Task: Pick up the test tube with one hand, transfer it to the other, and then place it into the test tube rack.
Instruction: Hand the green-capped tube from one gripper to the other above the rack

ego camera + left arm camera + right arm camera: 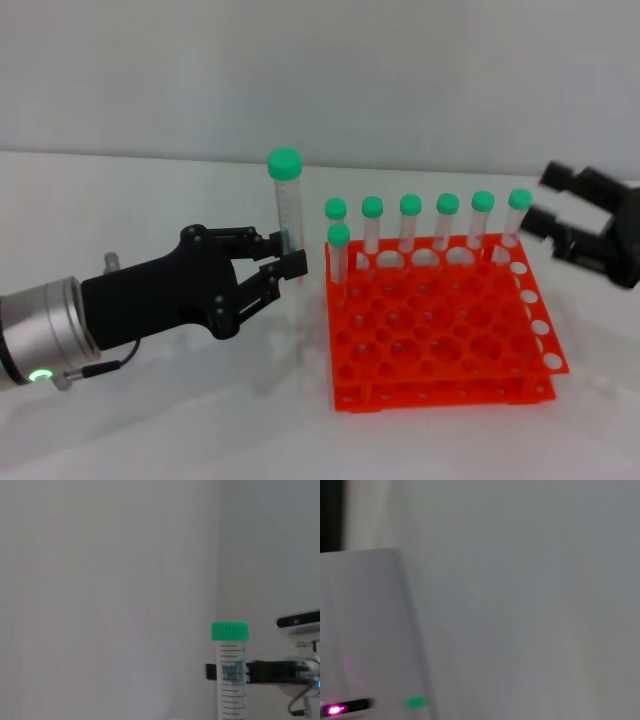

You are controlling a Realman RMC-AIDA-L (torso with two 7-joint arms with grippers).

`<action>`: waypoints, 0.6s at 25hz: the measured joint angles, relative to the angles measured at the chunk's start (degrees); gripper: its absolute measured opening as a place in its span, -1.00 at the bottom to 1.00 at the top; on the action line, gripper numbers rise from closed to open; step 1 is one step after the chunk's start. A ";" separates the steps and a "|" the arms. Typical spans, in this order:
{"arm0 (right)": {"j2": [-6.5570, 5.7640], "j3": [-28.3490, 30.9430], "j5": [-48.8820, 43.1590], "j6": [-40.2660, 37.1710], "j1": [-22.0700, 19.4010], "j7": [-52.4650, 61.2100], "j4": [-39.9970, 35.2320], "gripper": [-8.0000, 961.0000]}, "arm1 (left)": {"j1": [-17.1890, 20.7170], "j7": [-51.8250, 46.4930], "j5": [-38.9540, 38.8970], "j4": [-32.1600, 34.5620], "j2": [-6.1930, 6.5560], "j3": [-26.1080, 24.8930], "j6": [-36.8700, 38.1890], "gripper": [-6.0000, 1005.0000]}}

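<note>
rack (440, 330): far row filled by six capped tubes (446, 222), one more (338, 262) at left edge | near rows: holes open | left tool (285, 252) with upright tube (286, 215) just left of rack | right tool (555, 220) spread wide at far-right corner | worktop (150, 420) near-left: free

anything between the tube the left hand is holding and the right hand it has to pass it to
No. The orange rack with its seven standing tubes lies below the open air between the held test tube in the left hand and the open right hand.
</note>
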 joint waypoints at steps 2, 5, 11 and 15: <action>0.10 0.03 -2.76 -1.52 0.86 0.00 -0.16 0.50 | -0.15 1.10 0.04 -0.85 -0.36 0.00 -0.14 -0.60; 1.52 0.08 -5.32 -0.79 2.10 0.17 -0.51 0.50 | -0.73 3.73 -0.16 -2.81 -0.85 0.07 -0.83 -0.60; 4.75 -0.02 -5.66 4.01 3.48 0.22 -1.01 0.48 | -4.00 5.12 1.42 -7.27 -0.90 0.33 -4.61 -0.60; 5.56 -0.02 -6.21 7.21 4.01 0.17 -1.41 0.47 | -6.57 5.76 1.96 -9.53 -0.96 1.70 -7.20 -0.60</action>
